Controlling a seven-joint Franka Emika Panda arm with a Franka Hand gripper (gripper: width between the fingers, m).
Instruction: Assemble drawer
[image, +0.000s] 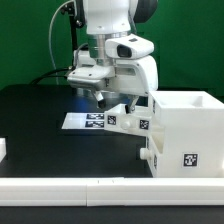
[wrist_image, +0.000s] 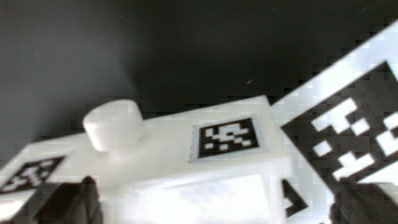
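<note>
The gripper (wrist_image: 183, 205) has its fingers (wrist_image: 75, 200) spread, with a white box tray (wrist_image: 205, 140) of the drawer between them; whether they clamp it I cannot tell; the marker board (wrist_image: 356, 120) lies beside the tray; the cube housing (image: 186, 130) stands to the right of the tray.

The housing (image: 190, 125) is white, the blurred tray (wrist_image: 160, 165) seemingly white, both with black-and-white tags (image: 189, 158); table (image: 40, 125) black.

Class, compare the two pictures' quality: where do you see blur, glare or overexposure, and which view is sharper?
Exterior view: fairly sharp and evenly lit; the white housing is nearly blown out against the black table. Wrist view: soft overall, the dark fingers most blurred, though the tag on the tray is readable.
</note>
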